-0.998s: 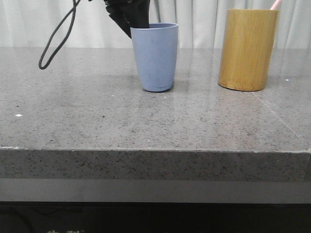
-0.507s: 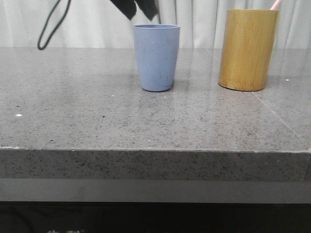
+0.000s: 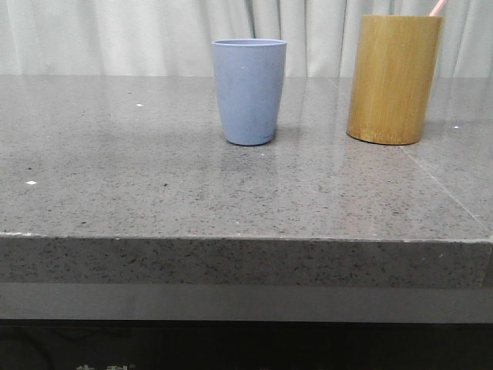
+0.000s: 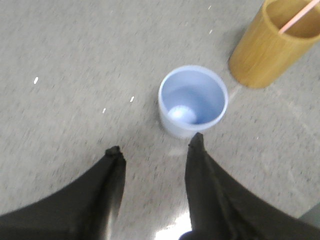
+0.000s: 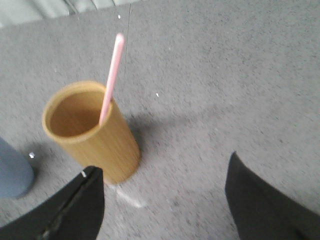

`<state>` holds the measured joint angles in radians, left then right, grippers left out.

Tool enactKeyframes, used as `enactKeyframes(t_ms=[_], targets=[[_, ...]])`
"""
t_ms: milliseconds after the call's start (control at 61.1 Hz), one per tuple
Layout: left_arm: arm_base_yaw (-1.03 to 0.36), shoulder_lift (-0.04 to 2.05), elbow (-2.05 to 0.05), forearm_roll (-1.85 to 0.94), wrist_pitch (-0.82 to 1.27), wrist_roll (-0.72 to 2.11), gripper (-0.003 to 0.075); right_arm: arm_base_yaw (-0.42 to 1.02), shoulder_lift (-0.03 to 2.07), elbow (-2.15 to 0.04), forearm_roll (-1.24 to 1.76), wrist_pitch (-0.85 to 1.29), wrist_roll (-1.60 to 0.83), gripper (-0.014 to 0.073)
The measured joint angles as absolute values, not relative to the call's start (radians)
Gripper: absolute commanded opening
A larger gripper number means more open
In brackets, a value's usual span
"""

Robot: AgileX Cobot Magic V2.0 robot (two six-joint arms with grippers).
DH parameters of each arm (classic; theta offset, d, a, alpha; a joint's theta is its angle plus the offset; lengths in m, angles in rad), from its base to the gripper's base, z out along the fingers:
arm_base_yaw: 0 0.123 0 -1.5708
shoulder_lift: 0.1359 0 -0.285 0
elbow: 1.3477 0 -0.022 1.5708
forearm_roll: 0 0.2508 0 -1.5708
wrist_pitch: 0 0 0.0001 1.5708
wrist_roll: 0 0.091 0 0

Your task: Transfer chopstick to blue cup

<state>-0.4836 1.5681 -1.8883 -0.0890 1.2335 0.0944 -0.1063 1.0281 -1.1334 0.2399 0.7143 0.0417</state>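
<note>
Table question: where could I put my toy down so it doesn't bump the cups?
Bare stone lies all along the table left of the blue cup and in front of both containers. The gap between the blue cup and the bamboo holder is narrower.

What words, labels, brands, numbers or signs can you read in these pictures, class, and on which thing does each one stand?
Blue cup: plain sides, no text.
Bamboo holder: no label or brand.
Chopstick: plain pink, no marking.
Table: speckled stone only, no sign.
Dark strip under the table's front edge: pale marks, cut off by the frame and too small to read.
So nothing can be read.
</note>
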Motion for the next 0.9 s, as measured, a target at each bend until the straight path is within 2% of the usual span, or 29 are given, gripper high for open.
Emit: enactKeyframes(t_ms=[229, 393, 573, 753, 802, 900], targets=[[-0.47, 1.247, -1.469, -0.097, 1.053, 0.093, 0.0303, -0.12, 1.255, -1.353, 0.398, 0.826, -0.074, 0.0529], [-0.47, 1.059, -1.262, -0.129, 1.008, 0.093, 0.0303, -0.12, 1.398, -1.482, 0.418, 0.876, -0.089, 0.0529], [-0.47, 0.92, -1.147, -0.151, 0.986, 0.093, 0.0303, -0.12, 1.535, -1.604, 0.454, 0.927, -0.137, 0.0529], [-0.47, 0.865, -1.133, -0.156, 0.982, 0.093, 0.0303, -0.12, 1.636, -1.673, 0.499, 0.963, -0.19, 0.0524], [-0.47, 0.861, -1.133, -0.157, 0.98, 0.093, 0.0303, -0.12, 1.653, -1.676, 0.512, 0.963, -0.201, 0.0502], [-0.47, 0.859, -1.133, -0.157, 0.98, 0.093, 0.0303, -0.12, 1.679, -1.685, 0.534, 0.972, -0.222, 0.0398]])
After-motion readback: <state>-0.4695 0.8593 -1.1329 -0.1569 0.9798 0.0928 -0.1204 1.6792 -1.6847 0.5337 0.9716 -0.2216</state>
